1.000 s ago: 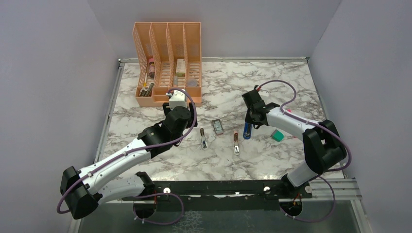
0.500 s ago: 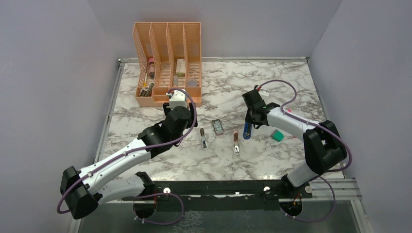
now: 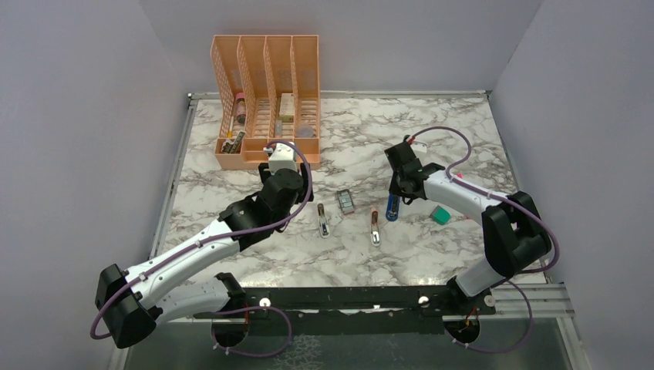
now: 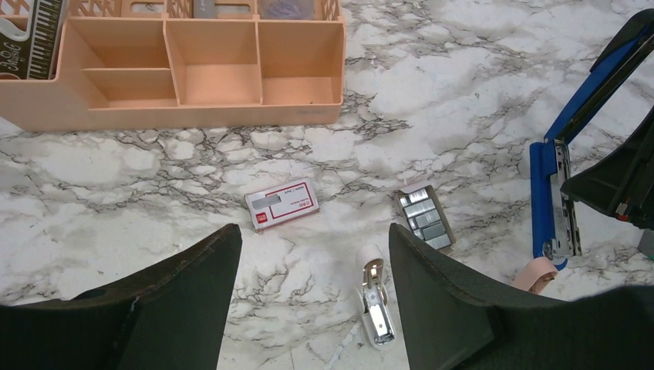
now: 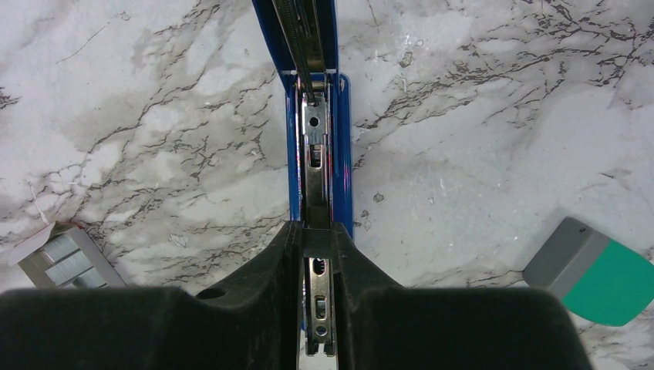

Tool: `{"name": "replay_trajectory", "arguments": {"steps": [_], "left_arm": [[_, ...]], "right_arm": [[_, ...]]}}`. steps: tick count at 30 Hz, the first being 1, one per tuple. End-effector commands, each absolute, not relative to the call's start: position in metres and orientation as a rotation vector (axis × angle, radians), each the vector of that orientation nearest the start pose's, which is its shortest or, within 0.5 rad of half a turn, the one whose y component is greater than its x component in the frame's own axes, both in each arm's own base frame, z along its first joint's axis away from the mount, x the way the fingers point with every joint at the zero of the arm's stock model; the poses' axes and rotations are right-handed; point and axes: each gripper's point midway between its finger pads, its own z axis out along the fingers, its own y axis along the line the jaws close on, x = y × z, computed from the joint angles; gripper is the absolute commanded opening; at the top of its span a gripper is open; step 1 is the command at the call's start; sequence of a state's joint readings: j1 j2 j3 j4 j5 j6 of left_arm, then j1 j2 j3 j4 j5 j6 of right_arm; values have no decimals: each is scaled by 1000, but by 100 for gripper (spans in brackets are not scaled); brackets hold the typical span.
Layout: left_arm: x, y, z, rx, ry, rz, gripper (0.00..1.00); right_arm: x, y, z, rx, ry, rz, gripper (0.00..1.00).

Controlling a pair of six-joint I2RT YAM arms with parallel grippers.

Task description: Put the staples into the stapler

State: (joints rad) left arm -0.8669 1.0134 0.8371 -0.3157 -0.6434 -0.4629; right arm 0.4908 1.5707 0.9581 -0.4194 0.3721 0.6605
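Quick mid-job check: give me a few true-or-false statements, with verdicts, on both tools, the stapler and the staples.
1. The right tool is shut on a strip of staples at the blue stapler. True.
2. The stapler is closed flat. False: its blue top is swung up and the metal staple channel is exposed.
3. The left tool grips the red staples box. False: it is open and holds nothing; the box lies on the marble table.
4. An open tray of staple strips lies apart from the red box. True.
5. The teal block is held in the right tool. False: it lies on the table beside the stapler.
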Motion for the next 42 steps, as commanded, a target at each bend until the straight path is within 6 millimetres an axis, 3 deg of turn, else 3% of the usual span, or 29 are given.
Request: {"name": "replay_trajectory", "arguments": {"steps": [1,21,42], "left_arm": [[272,-181,218,2,1953,-232,71],[272,-181,217,2,1955,-233,71],[272,-181,218,-2,1954,-237,71]], "right_arm": [[341,135,76,347,2411,29,20],[334,133,53,332,2472,-5,20],[331,131,44,336,2492,-25,19]]}}
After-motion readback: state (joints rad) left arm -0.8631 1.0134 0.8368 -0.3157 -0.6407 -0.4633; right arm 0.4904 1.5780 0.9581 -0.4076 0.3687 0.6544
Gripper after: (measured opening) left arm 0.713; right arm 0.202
